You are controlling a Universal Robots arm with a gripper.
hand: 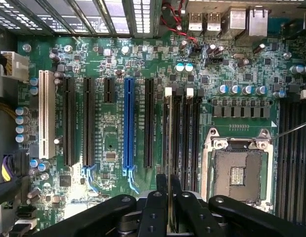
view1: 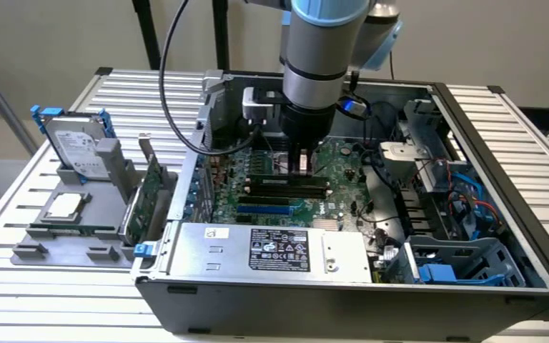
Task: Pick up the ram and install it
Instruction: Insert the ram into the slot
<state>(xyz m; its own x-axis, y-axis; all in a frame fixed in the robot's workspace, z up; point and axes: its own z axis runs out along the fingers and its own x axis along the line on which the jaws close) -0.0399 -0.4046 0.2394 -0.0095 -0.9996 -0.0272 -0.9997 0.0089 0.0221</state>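
Hand (hand: 169, 190) clamped on ram (hand: 168, 143) — held edge-on over motherboard (hand: 108, 128) slot.

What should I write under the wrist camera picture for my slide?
Gripper holds the ram edge-on over the motherboard memory slots.

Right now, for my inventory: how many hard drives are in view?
1: the hard drive stands on the gray holder, exterior view's left. The case may hide others.

This looks like a robotics lab or test bench for computer assembly. An open PC case (view1: 351, 214) with its motherboard (hand: 118, 98) exposed lies on a slatted metal table (view1: 26, 214), beside a grey fixture (view1: 83, 214) holding 1 hard drive (view1: 76, 146) and other parts.
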